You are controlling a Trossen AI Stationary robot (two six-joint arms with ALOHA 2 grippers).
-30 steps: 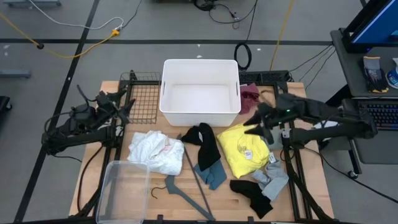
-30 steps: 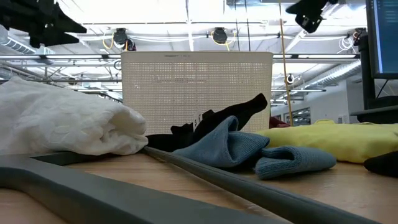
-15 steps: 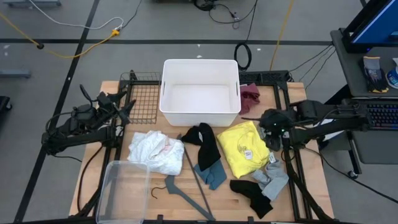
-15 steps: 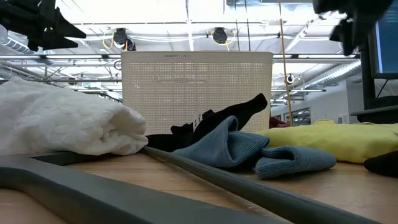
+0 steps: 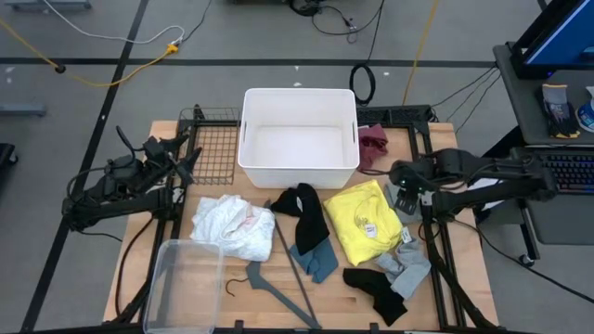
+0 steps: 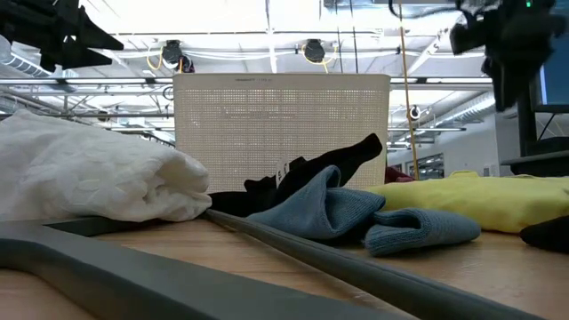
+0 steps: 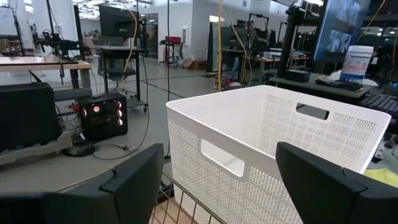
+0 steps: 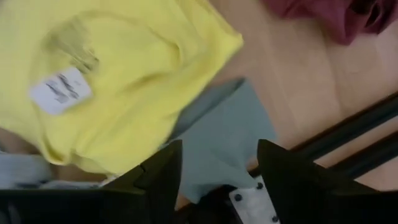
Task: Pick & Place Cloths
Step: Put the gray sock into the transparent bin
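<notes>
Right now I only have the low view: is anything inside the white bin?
Observer: No. From above, the white bin is empty.
Operator: Where is the right gripper over the table?
Observer: The right gripper hangs above the right edge of the yellow cloth, fingers apart, holding nothing.
Operator: Is there any cloth I can't see?
Observer: Yes, a grey cloth lies at the table's right side, just in front of the yellow one.
</notes>
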